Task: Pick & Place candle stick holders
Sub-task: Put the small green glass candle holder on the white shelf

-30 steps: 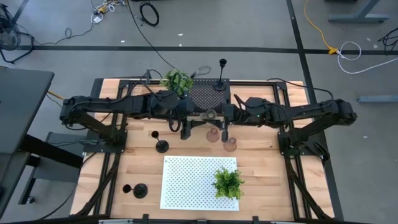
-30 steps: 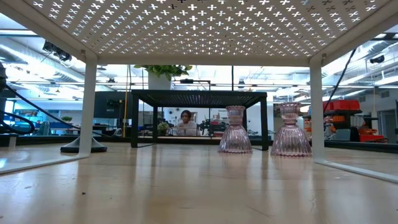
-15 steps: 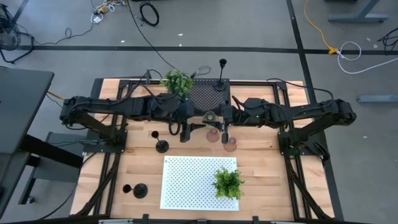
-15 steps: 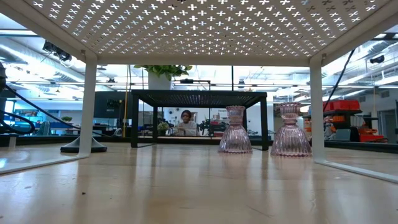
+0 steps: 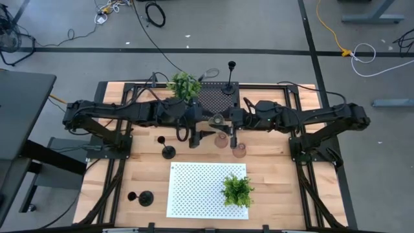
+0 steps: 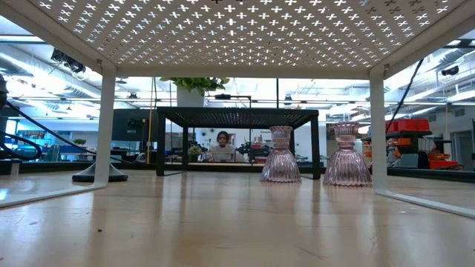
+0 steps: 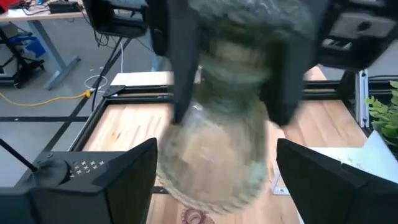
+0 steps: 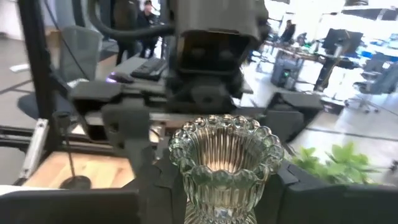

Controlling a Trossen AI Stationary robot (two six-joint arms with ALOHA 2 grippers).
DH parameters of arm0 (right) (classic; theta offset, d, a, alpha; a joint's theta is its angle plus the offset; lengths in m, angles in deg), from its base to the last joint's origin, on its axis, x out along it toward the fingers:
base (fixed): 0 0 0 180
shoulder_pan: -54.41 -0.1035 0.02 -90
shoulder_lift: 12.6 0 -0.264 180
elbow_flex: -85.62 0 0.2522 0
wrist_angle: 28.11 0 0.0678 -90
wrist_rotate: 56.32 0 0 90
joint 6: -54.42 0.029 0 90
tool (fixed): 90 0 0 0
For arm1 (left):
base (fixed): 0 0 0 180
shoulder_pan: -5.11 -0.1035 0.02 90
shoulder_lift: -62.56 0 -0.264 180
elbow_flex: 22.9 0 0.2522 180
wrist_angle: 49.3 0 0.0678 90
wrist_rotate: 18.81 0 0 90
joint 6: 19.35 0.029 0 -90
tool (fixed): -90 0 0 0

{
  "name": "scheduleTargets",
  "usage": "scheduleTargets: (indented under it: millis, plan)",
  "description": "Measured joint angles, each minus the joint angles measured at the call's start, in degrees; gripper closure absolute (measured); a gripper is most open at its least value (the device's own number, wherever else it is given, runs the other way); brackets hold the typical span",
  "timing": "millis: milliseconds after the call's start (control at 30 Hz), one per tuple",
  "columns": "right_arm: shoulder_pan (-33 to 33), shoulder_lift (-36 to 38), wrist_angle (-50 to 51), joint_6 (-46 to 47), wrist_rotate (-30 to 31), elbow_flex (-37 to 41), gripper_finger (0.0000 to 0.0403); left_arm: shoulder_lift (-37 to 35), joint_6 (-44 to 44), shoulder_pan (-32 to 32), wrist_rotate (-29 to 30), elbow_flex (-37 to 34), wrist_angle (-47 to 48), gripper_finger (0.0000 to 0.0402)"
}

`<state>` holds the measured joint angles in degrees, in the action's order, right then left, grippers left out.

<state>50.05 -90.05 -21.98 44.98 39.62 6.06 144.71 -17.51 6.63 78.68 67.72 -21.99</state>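
Note:
An olive-green glass holder point(image 5: 217, 119) hangs in the air between my two grippers, over the near edge of the black mesh rack point(image 5: 217, 100). My right gripper point(image 8: 224, 199) is shut on it. My left gripper point(image 7: 214, 180) is open, with one finger on each side of the holder's wide lower part point(image 7: 214, 162). I cannot tell whether these fingers touch it. Two pink glass holders point(image 5: 222, 140) point(image 5: 240, 150) stand on their bases on the table. Slim black holders stand on the rack point(image 5: 231, 81) and on the table point(image 5: 168, 151) point(image 5: 145, 198). My right gripper pinches the olive-green holder's ribbed body point(image 8: 221, 183), below the scalloped cup rim point(image 8: 225, 132), between its two fingers. The fingers come level from the table's right side. The holder is lifted clear, cup up. The right fingers point(image 7: 180, 74) also show in the left wrist view.
A white perforated rack point(image 5: 194, 194) stands at the table's near middle with a leafy plant point(image 5: 237, 189) on it. A second plant point(image 5: 184, 84) stands at the black rack's far left corner. In the low view the pink holders point(image 6: 280, 156) point(image 6: 346, 156) stand beyond the white rack's legs.
The olive-green holder has edged a little toward my left gripper, still held by my right gripper. Everything else has kept still.

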Motion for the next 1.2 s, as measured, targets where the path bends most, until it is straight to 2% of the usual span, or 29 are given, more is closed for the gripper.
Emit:
scheduleTargets:
  millis: [367, 600, 800, 1200]
  plan:
    - [0.0, -4.2, -7.8, -1.6, -0.8, 0.0, 0.0278, 0.5, 0.0, 0.0, 0.0, 0.0, -0.5, 0.0071]
    - [0.2, -4.2, -6.1, -1.8, -0.6, -1.2, 0.0278, 1.0, 0.0, -0.3, 0.8, 0.1, 0.1, 0.0074]
    - [0.3, -4.2, -4.6, -0.8, -0.3, -1.2, 0.0278, 1.2, 0.3, -0.7, 0.5, 0.1, 0.1, 0.0117]
    - [0.3, -4.1, -3.6, -0.6, -0.3, -1.2, 0.0278, 1.2, 0.4, -0.6, 0.5, 0.0, 0.2, 0.0117]
